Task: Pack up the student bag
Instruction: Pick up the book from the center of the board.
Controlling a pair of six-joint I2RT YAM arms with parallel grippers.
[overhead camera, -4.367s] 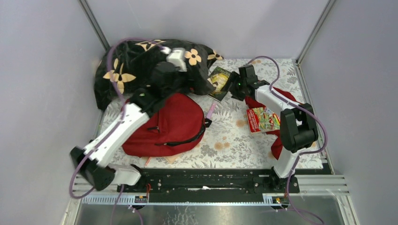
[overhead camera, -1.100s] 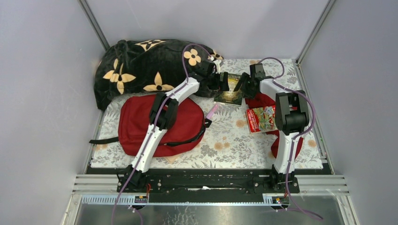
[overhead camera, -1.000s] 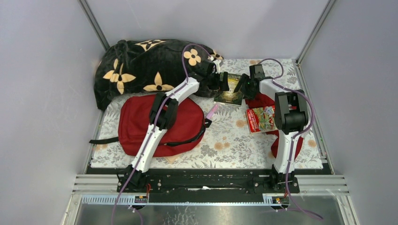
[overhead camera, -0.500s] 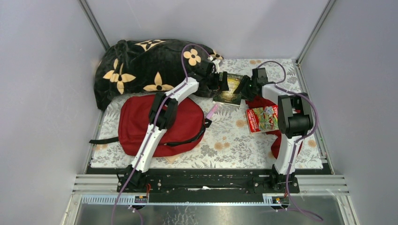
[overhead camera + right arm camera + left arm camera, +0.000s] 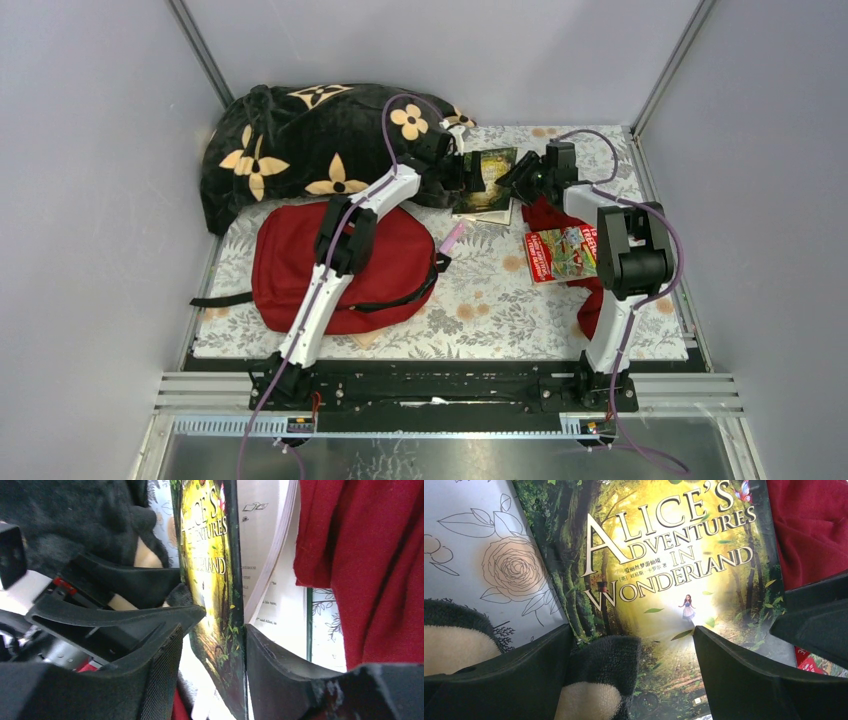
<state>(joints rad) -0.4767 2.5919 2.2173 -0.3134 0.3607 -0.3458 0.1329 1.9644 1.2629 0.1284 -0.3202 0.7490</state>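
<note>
The right claw [image 5: 214,627] stands around the front cover of the thin paperback book with a green and yellow forest picture and the title "Alice's Adventures in Wonderland" [image 5: 210,555]. The cover is lifted away from the white pages. One finger is behind it, between cover and pages, and touches it. The other is in front with a small gap, so I cannot tell if this claw already pinches the cover.

The left claw [image 5: 631,630] is spread wide and hangs over the left edge of the same book. It holds nothing, and a fold of the black plush blanket with pale orange flowers [image 5: 604,665] lies between its fingers.

Just beside the book, on the right, lies a limp red garment [image 5: 360,555], and on it a second flat book with a red, colourful cover [image 5: 560,253].

The student bag, a large dark-red fabric backpack [image 5: 340,265], lies flat on the left half of the table with the flowered cloth [image 5: 480,300], nearer to the arm bases and apart from both claws. The left arm reaches over it. Its body is rounded, black zipper lines curve across it, and a black strap goes out to the left. I see no open mouth in it, though the arm hides a part.

I judge the task is near its beginning: nothing shows inside the bag and both books are outside it. The bag probably needs opening, and the books need carrying over and putting in.
</note>
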